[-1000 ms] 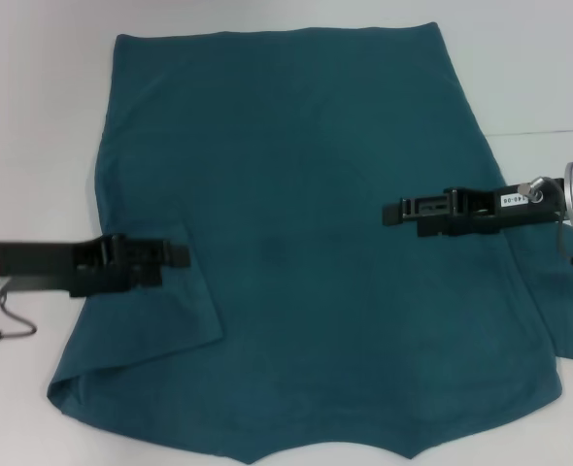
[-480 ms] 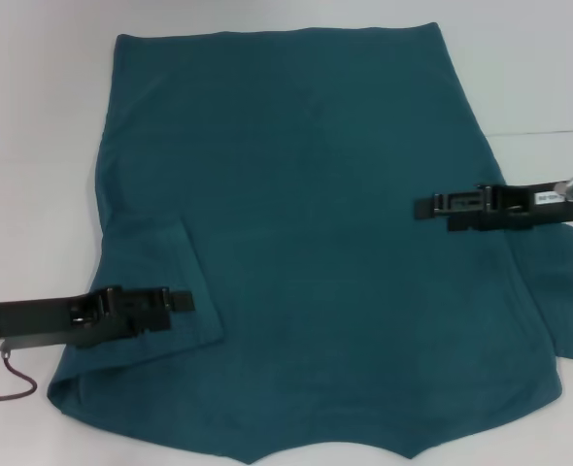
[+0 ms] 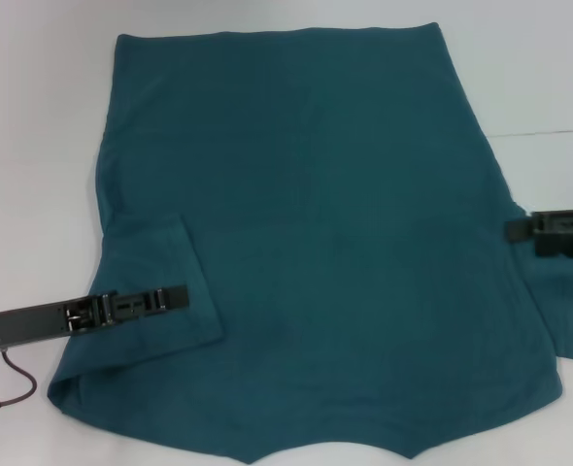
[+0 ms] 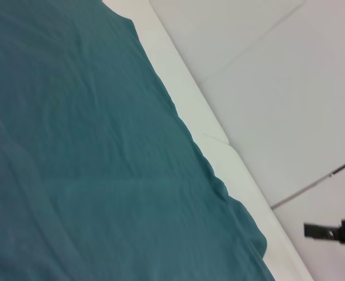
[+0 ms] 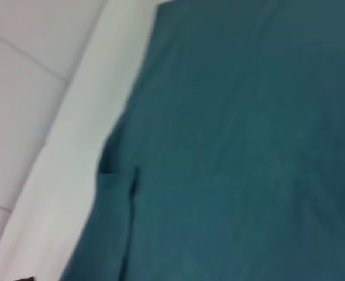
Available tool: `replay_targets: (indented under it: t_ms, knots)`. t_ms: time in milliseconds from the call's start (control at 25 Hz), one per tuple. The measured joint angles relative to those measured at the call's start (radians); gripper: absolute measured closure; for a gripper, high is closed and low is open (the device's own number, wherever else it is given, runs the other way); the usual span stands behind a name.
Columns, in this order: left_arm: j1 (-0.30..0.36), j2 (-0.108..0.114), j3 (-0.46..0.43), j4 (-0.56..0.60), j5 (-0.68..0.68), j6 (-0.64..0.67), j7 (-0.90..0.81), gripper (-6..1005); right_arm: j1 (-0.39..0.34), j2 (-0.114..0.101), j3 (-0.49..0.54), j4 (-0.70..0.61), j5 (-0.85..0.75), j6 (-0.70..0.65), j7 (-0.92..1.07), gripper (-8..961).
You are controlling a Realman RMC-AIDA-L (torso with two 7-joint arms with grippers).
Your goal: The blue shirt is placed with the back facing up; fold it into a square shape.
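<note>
Left end effector point(image 3: 177, 294): low over the shirt's left sleeve, which is folded in, tip pointing inward; the fingers are partly open with nothing between them, though from where I stand the slim black tip makes that hard to see.
Right end effector point(image 3: 516, 229): out at the shirt's right edge, just above the right sleeve, mostly off the side of the head view; I cannot tell whether its fingers are apart or together.
Blue shirt point(image 3: 316, 243): spread flat on the white table point(image 3: 34, 116), hem far from the robot, neckline nearest it, covering most of the work area.
Left sleeve point(image 3: 155, 291): already turned in over the body, lying as a flat flap.
Right sleeve point(image 3: 558, 301): sticks out past the side seam, not yet folded.
Handling: a soft, light knit, I'd judge; it will drape and sag from any pinch, crease easily, and drag on the table rather than slide cleanly. Not fragile.
Where to hold: likely the outer edge of the right sleeve or the side seam beside it, pinching a single layer close to the table, so the flap can be laid over without pulling the rest askew.
Wrist views: both show teal cloth and pale table edge, the left one also a black gripper tip.
Count: one shirt, two sleeves, two end effectors, one table.
</note>
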Motion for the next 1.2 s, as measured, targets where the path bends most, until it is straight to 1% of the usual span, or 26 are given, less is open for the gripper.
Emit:
replay_targets:
  t_ms: [40,80,120,200,360,560,680,800,1080,1200]
  knots:
    - [0.000,0.001,-0.002,-0.001,0.000,-0.002,-0.001,366,-0.008,-0.009,0.000,-0.001,-0.005,0.000,0.015,39]
    - [0.000,0.001,-0.003,-0.001,0.000,-0.004,-0.002,366,-0.025,-0.026,0.003,-0.010,-0.027,0.010,0.061,39]
    - [0.000,0.001,-0.003,-0.001,0.000,-0.006,-0.002,366,-0.025,-0.026,0.003,-0.010,-0.027,0.010,0.061,39]
    - [0.000,0.000,-0.003,-0.001,-0.001,-0.016,-0.003,366,-0.043,-0.035,0.006,-0.029,-0.057,0.047,0.120,40]
    - [-0.005,-0.002,-0.004,-0.002,-0.001,-0.031,-0.010,365,-0.070,-0.039,0.010,-0.050,-0.081,0.093,0.170,40]
    - [-0.010,-0.005,-0.004,-0.003,-0.002,-0.038,-0.012,365,-0.077,-0.039,0.014,-0.051,-0.118,0.126,0.192,41]
    - [-0.013,-0.006,-0.002,-0.004,-0.002,-0.046,-0.017,365,-0.072,-0.032,0.015,-0.046,-0.144,0.172,0.200,41]
    - [-0.013,-0.006,0.001,-0.004,-0.002,-0.050,-0.023,365,-0.067,-0.020,0.010,-0.041,-0.147,0.213,0.200,40]
    - [-0.013,-0.006,-0.004,-0.003,-0.002,-0.056,-0.025,366,-0.054,0.035,-0.008,-0.033,-0.147,0.309,0.192,40]
    - [-0.011,-0.006,-0.005,-0.003,-0.002,-0.062,-0.026,366,-0.050,0.044,-0.035,-0.012,-0.147,0.348,0.192,40]
